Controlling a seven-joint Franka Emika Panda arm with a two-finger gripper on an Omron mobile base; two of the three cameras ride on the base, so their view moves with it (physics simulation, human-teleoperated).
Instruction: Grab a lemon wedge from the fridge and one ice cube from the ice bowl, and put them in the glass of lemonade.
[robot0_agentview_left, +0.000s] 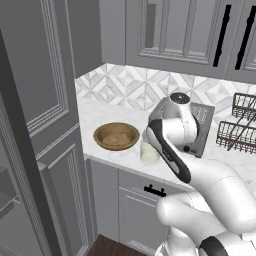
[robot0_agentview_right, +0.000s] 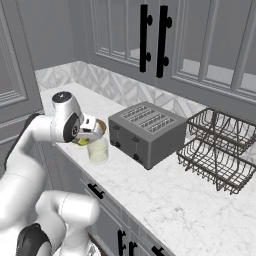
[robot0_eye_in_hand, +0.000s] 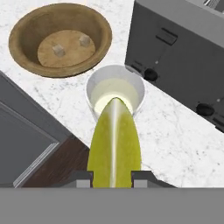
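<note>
My gripper is shut on the lemon wedge, a yellow-green wedge held between the fingers. It hangs right over the glass of lemonade, and the wedge's tip points at the pale liquid. The glass stands on the counter near its front edge, between the ice bowl and the toaster. The wooden bowl holds two ice cubes. In the right base view the gripper sits just above the glass. The fridge is partly in view.
A dark grey toaster stands right of the glass. A wire dish rack is further right. A tall paneled cabinet walls off the counter's left end. Upper cabinets hang above. The counter's front edge runs just beside the glass.
</note>
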